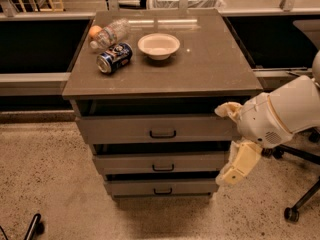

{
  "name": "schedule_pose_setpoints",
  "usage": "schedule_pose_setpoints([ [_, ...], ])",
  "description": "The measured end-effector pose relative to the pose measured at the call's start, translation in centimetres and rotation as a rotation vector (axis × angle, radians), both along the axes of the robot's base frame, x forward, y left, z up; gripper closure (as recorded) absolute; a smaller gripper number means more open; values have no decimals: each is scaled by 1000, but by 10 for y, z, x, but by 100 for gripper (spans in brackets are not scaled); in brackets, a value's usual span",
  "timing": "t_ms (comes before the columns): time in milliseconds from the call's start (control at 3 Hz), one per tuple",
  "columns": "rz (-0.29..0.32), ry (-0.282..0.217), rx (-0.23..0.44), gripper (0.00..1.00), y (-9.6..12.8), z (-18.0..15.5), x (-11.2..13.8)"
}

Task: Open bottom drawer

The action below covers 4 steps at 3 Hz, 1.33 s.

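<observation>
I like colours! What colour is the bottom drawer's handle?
Black handle, in the camera view; the tool hangs beside the middle drawer.

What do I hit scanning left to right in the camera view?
Blue drink can on its side → round white bowl → cream-coloured gripper, hanging by the right edge of the flat grey-brown middle drawer.
</observation>
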<state>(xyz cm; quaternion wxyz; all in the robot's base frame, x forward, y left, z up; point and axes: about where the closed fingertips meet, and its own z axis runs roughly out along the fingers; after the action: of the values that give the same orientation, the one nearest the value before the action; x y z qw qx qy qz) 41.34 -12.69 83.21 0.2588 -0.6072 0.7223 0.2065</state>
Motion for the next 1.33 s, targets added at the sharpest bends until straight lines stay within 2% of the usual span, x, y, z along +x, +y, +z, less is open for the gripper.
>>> schedule_pose_setpoints([
  [333,0,0,0,0,0,0,0],
  [667,-23,-14,39,0,2,-30,6],
  [1000,-76,5,235,0,4,-154,-17],
  [1333,-84,-66,375,0,-9,-194,-12],
])
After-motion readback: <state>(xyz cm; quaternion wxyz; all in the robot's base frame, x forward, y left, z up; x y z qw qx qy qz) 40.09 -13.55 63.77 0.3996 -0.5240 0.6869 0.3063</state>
